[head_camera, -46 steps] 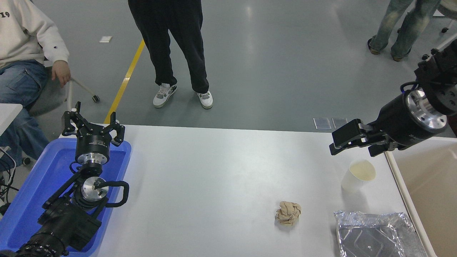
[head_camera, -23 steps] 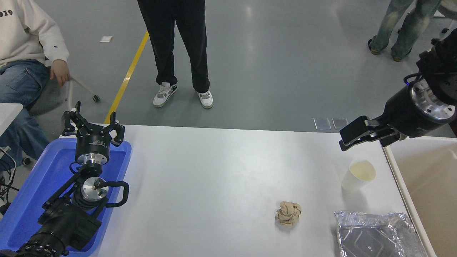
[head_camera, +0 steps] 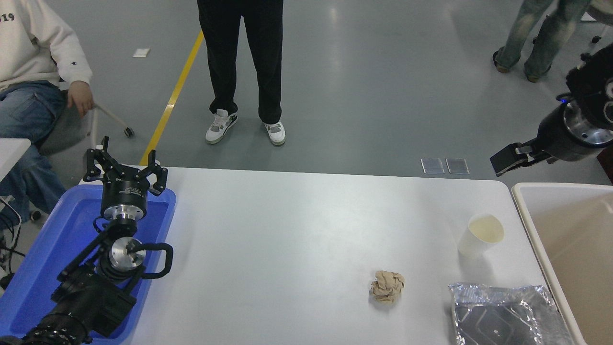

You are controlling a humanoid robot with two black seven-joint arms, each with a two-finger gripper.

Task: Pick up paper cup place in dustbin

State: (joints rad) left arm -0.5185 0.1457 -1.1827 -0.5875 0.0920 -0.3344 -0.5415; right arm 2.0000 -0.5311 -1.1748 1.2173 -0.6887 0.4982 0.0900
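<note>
From the head view, my right gripper [head_camera: 508,160] has pulled back and up over the last second: it hung just above the far side of the cup [head_camera: 481,235], and now it sits past the table's far right corner, over the floor, well apart from the cup. I can see only one black finger block end-on, so I cannot tell how far apart my jaws stand; nothing is between them that I can make out. The cup stands upright where it was, near the right edge of the table [head_camera: 297,230], mouth open to the camera, untouched. The bin [head_camera: 526,211] is just off the right edge, close beside the cup, and with my arm out of the way more of its rim and inside shows. So the pick is not begun; I judge this retreat sets me further from the grasp, and I would have to come back down over the cup. My left gripper [head_camera: 125,171] is parked over the blue tray [head_camera: 43,254] at the far left corner, fingers spread wide. A paper ball [head_camera: 387,286] and a foil tray [head_camera: 503,314] lie near the near edge, clear of my path
</note>
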